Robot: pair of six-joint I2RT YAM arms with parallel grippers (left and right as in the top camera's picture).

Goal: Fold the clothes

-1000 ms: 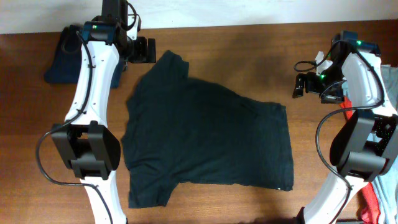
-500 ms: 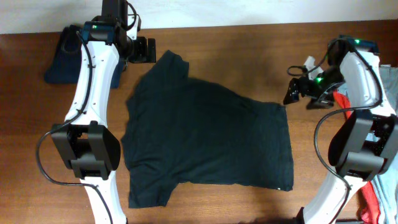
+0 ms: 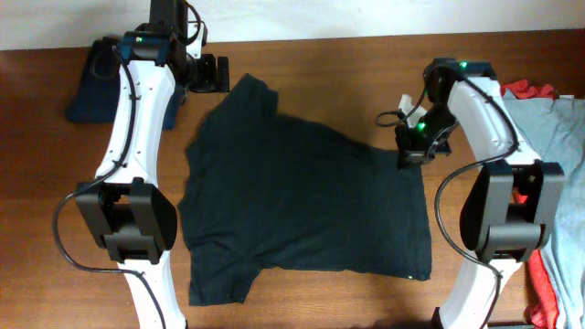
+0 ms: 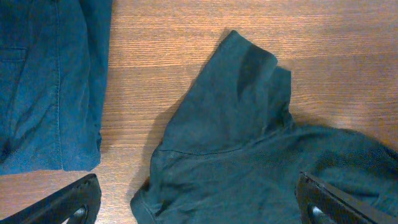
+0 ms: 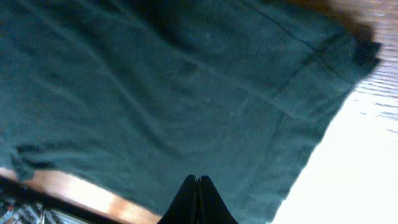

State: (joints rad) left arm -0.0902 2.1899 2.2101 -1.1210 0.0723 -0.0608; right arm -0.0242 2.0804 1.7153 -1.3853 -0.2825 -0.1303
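Observation:
The clothes include a black T-shirt (image 3: 302, 201) spread flat on the wooden table (image 3: 366, 64), one sleeve toward the back left. My left gripper (image 3: 215, 73) hovers open over that sleeve (image 4: 249, 137); in the left wrist view the gripper (image 4: 202, 208) has its fingers wide at both lower corners and nothing between them. My right gripper (image 3: 407, 153) is at the shirt's back right corner. In the right wrist view the gripper (image 5: 197, 180) has its fingertips pressed together over the dark fabric (image 5: 186, 93), and no cloth shows between them.
A navy garment (image 3: 91, 91) lies at the back left corner, left of the sleeve (image 4: 43, 81). At the right edge lies a light grey-blue garment (image 3: 558, 137), with red cloth (image 3: 526, 90) behind it and more red (image 3: 547, 297) at the front right.
My right arm has swung left from beside the table's right edge to the shirt's back right corner, and its gripper has gone from open to shut. The left arm has not moved.

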